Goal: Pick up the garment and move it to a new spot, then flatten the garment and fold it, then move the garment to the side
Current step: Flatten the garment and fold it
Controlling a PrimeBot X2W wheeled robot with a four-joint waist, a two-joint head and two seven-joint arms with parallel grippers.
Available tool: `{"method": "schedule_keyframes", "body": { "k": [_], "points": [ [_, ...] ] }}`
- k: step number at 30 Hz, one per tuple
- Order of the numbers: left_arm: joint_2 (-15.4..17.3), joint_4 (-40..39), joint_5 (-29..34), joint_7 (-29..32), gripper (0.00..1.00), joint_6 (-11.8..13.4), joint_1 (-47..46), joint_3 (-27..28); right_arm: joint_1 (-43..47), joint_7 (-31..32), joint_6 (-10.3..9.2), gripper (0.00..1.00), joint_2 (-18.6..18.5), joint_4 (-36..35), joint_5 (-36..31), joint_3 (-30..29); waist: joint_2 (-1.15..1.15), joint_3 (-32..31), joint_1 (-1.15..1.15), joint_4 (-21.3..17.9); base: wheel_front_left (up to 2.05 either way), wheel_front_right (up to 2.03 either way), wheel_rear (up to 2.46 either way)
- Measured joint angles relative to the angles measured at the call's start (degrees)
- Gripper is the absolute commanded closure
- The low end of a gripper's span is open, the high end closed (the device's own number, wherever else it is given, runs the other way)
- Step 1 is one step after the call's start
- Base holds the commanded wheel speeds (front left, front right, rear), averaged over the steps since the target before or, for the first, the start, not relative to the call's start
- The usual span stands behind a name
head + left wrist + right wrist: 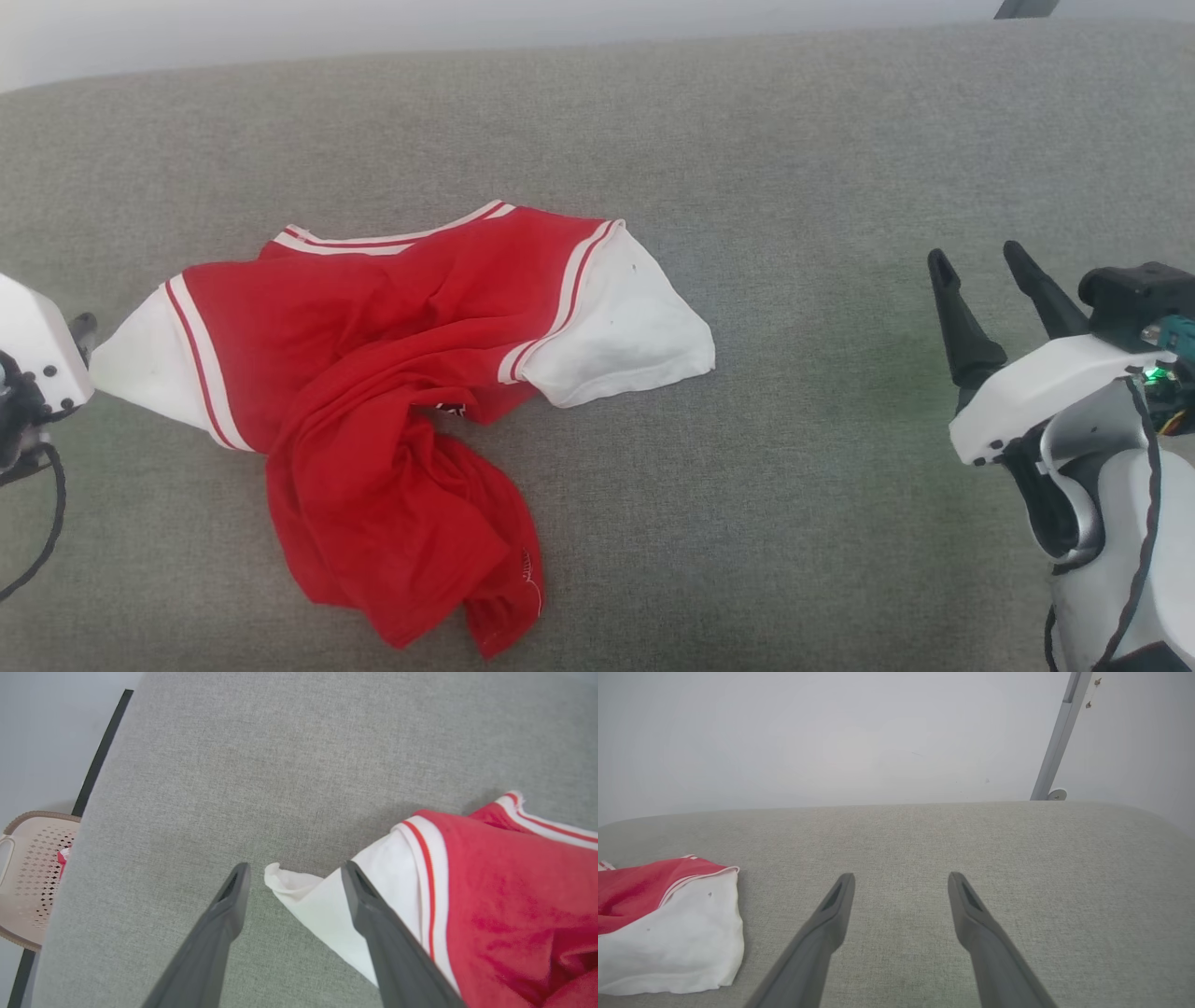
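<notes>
Red: found garment [373,373] lying crosswise, hem nearward; left gripper [295,870] spread astride sleeve tip [280,879], right gripper [977,254] spread, apart; caught basket [32,877] from left wrist.

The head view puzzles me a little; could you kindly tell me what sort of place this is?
Probably a plain indoor room set up for folding laundry: a wide grey fabric-covered surface holding a crumpled red shirt, a bare pale wall behind, and a beige perforated basket beside it.

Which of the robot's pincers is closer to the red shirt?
Left. The left pincer is open astride the red shirt's white sleeve tip; the right pincer is open over the grey surface, well apart from the other sleeve.
</notes>
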Motion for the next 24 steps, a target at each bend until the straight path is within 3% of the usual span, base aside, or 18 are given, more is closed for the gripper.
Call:
{"method": "schedule_keyframes", "body": {
  "k": [13,24],
  "points": [
    [1.56,1.87,3.11,3.61,0.0,-5.32,0.3,-5.89,0.19,0.94,0.01,0.0,-1.08,-1.69,0.2,2.44,0.0,0.42,0.0,0.7,0.0,0.0,0.0],
    [-0.05,8.47,4.65,3.39,0.0,-9.17,-4.76,-7.91,0.04,2.7,0.01,0.0,-2.3,-3.79,0.21,3.12,0.0,3.01,0.0,0.49,0.0,0.0,0.0]
  ]
}}
